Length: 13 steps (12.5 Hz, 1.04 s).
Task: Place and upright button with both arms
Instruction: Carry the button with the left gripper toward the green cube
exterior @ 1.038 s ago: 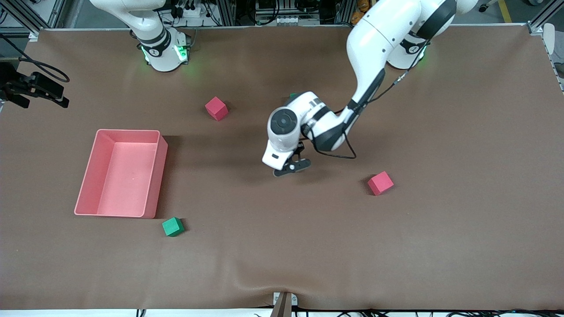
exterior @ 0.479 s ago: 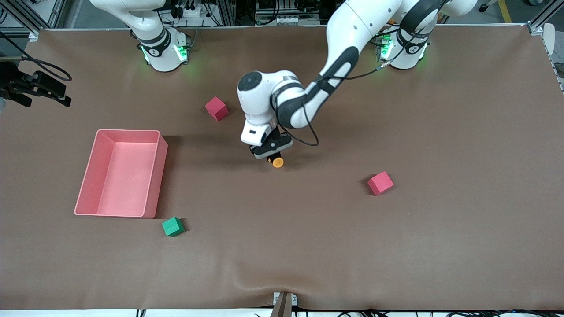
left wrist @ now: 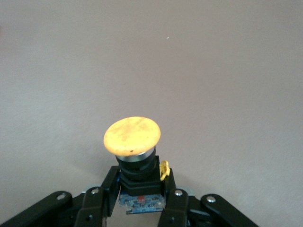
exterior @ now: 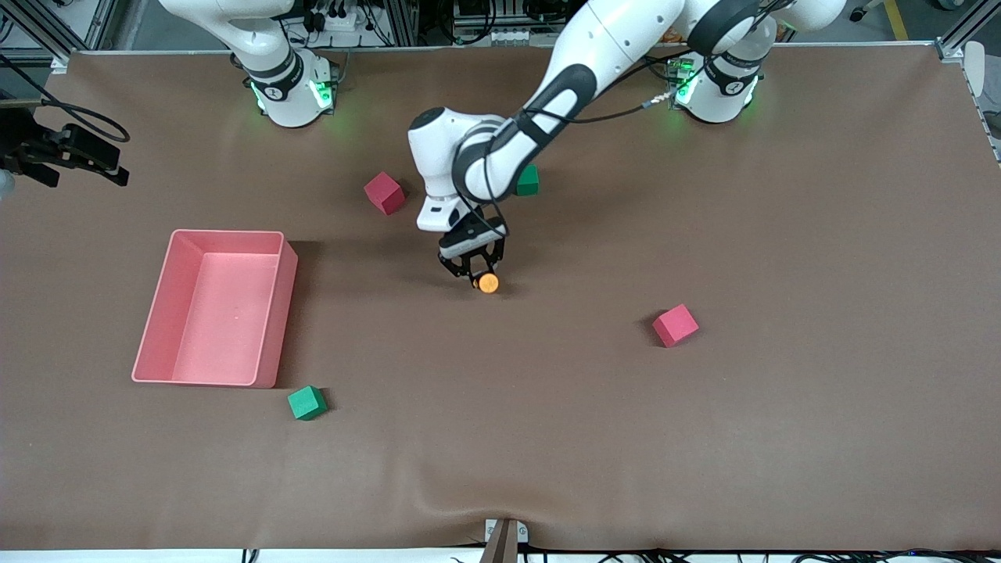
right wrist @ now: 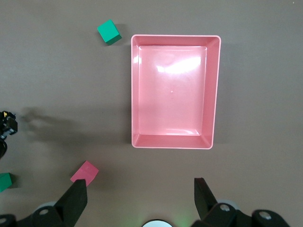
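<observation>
You see the button (left wrist: 132, 137), a scuffed round orange cap on a short black body, clamped in your left gripper (exterior: 474, 270) low over the brown desk (exterior: 782, 438) near the pink bin (exterior: 270, 313). Your right gripper (right wrist: 142, 198) waits above the bin, jaws apart.

A pink tray (right wrist: 212, 94) is seen on the brown table (right wrist: 260, 71) — the right gripper's (right wrist: 140, 198) fingers (right wrist: 75, 198) are spread apart above it.
</observation>
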Motion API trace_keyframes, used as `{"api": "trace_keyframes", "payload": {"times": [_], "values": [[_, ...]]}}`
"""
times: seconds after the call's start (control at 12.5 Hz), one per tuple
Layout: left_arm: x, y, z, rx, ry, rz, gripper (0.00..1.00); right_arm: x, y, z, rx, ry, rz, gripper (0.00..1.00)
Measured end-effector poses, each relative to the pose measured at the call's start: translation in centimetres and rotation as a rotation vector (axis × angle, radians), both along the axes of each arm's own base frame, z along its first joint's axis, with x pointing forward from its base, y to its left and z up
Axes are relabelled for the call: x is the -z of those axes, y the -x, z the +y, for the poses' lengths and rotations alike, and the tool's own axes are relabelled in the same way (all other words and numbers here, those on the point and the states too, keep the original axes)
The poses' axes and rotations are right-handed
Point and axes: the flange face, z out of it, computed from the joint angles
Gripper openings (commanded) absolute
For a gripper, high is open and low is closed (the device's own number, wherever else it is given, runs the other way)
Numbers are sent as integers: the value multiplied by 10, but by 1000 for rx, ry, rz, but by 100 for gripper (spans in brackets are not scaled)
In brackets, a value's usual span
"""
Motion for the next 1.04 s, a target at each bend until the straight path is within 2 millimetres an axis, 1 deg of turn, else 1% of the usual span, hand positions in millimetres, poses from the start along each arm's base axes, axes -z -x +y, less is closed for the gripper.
{"api": "trace_keyframes", "payload": {"times": [0.16,0.32,0.4,0.56,0.72,0.88,1.04], "values": [[4,26,-4,-50,-72,-44,0,0,0,1,-1,0,-1,100],[8,41,-1,-66,-153,-92,0,0,-1,1,-1,0,-7,100],[11,45,0,-54,-181,-116,0,-1,-2,1,-1,0,-12,100],[24,49,2,-26,-220,-159,0,0,-2,1,-1,0,-12,100],[39,49,5,-27,-229,-221,0,0,-2,1,-1,0,-12,100],[50,51,5,-13,-233,-258,0,0,-2,3,-5,0,-11,100],[65,62,2,6,-228,-299,0,0,-2,5,-9,0,-11,100]]}}
